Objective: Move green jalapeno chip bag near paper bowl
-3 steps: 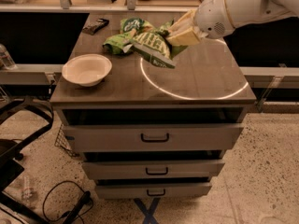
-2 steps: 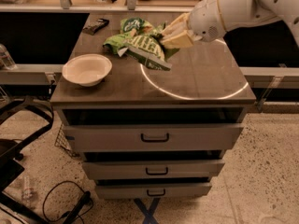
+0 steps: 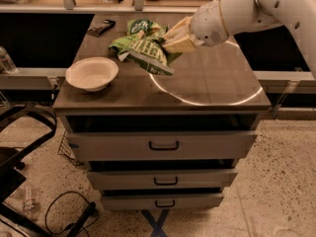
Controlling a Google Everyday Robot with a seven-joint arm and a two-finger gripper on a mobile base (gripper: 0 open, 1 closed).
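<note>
The green jalapeno chip bag (image 3: 149, 57) is glossy with white lettering. It hangs tilted just above the tabletop, left of the middle. My gripper (image 3: 171, 43), at the end of the white arm (image 3: 237, 11) coming in from the upper right, is opening at the bag's upper right edge. The paper bowl (image 3: 92, 73) is cream-white and sits near the table's front left corner, a short way left of the bag. A second green bag (image 3: 141, 25) lies behind the first one, and a small green piece (image 3: 118, 46) shows at its left.
A dark flat packet (image 3: 101, 27) lies at the table's back left. A white ring (image 3: 207, 101) marks the tabletop (image 3: 222, 78) at the right. Drawers (image 3: 163, 144) sit below. A black chair (image 3: 19, 147) and cables (image 3: 64, 211) are on the floor at left.
My gripper has carried the chip bag to the left across the table, closer to the paper bowl. The bowl and the other items have not moved.
</note>
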